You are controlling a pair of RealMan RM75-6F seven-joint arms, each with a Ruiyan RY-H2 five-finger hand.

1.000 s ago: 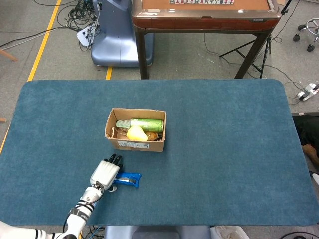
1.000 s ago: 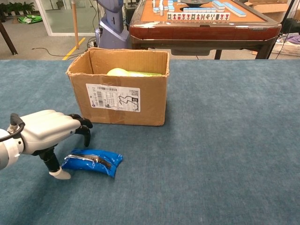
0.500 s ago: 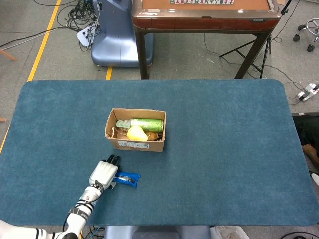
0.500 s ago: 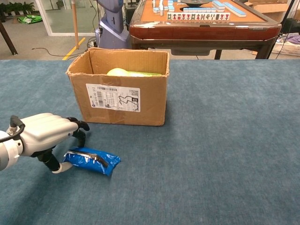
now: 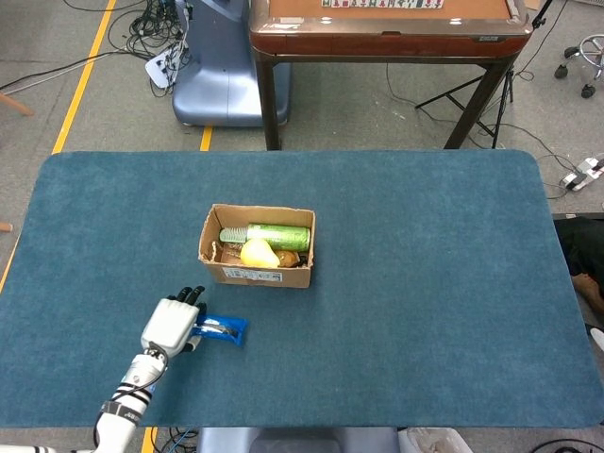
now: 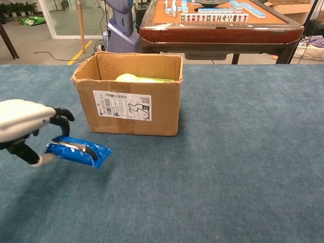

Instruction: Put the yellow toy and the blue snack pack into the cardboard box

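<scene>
The blue snack pack (image 6: pixel 78 151) was held at its left end by the left hand (image 6: pixel 25 126), pinched between the thumb underneath and the dark-tipped fingers (image 6: pixel 62 116) curled over the top. In the chest view the pack was seen raised off the blue table cloth (image 6: pixel 243 152), tilted slightly downward toward its free right end, with a shadow cast on the cloth beneath it. In the head view the pack (image 5: pixel 223 328) was seen just beside the hand (image 5: pixel 168 325), in front of the cardboard box (image 5: pixel 257 274) and to its left, apart from it. The box was seen standing upright and open near the middle of the table, its labelled side turned toward the robot. Inside it the yellow toy (image 5: pixel 258 253) was seen lying against the near wall, touching a green cylindrical container (image 5: pixel 276 236) laid lengthwise behind it. A brownish item beside the toy could not be identified. The right hand was shown in neither view.
</scene>
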